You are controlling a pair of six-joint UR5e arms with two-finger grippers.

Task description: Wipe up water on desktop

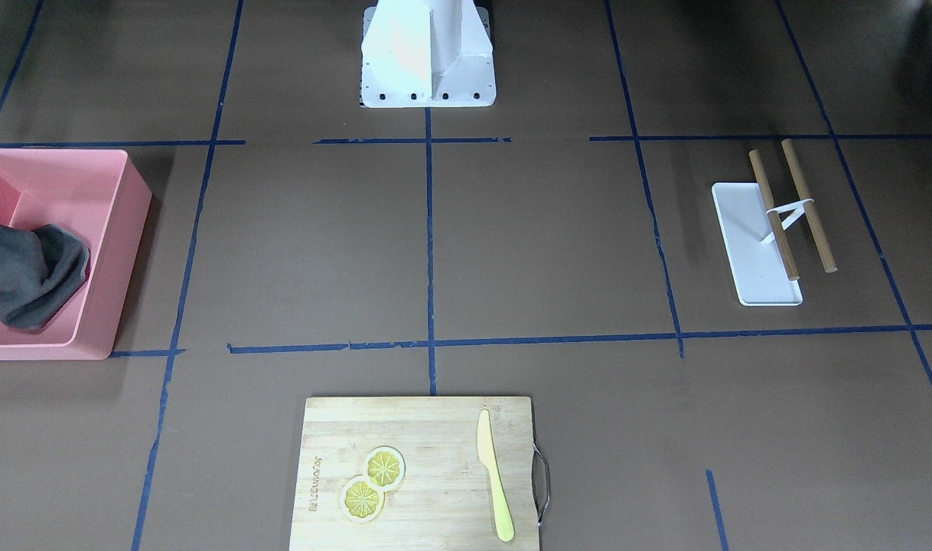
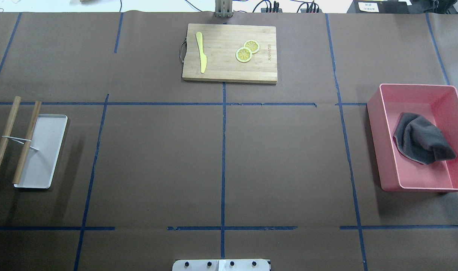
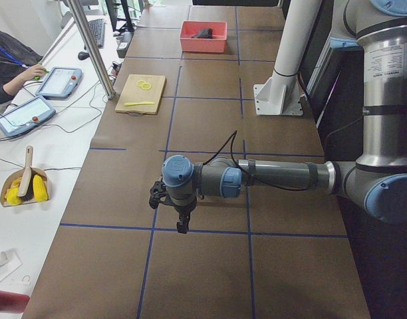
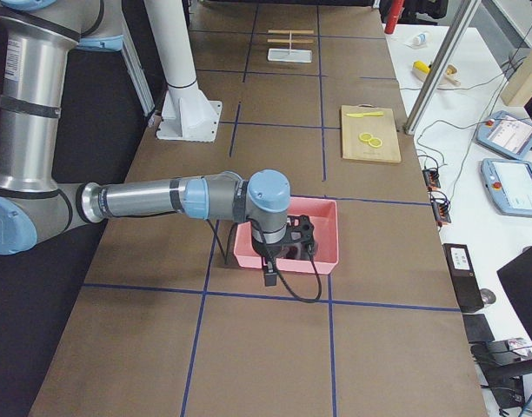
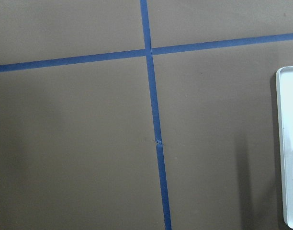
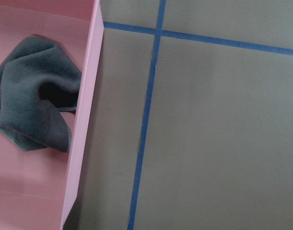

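I count two claws. Left claw (image 3: pixel 182 220) hangs pointing down over bare counter (image 2: pixel 157 169), forearm stretched level. Right claw (image 4: pixel 269 274) hangs the same way at near edge of pink bin (image 2: pixel 375 150). Grip on both: empty; open or closed, cannot tell, seen from side views only.

- One bin, one grey cloth (image 2: pixel 420 139) crumpled inside.
- One white tray (image 2: pixel 48 150).
- Two wooden sticks (image 2: pixel 4 139) joined by white band, both held up above tray.
- One cutting board (image 2: pixel 221 71) at far edge of counter, carrying two overlapping lemon slices (image 2: pixel 244 55) and one yellow knife (image 2: pixel 202 52).

Bin and tray sit well apart at opposite ends of counter.
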